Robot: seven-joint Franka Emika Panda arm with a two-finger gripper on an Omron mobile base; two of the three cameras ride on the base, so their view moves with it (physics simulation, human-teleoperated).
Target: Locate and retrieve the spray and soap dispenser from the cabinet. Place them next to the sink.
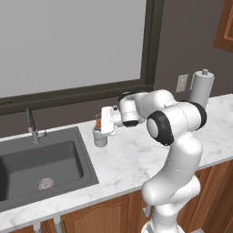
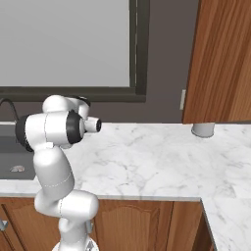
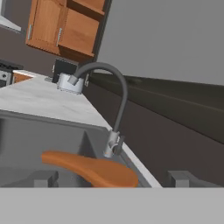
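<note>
Pincer [image 3: 109,178] jaws look parted around the soap dispenser [image 1: 100,135] beside the sink [image 1: 41,168]; retreat straight backward, avoiding its pump.

White arm [image 1: 175,150] rises from the base at 5 o'clock in the left base view, bends at a dark-jointed elbow, then reaches horizontally toward 9 o'clock. Gripper [image 1: 101,123] is at the end of the forearm, wrist level, pointing sideways. In the hand view, the two dark fingertips [image 3: 43,178] stand wide apart, jaws spread.
</note>
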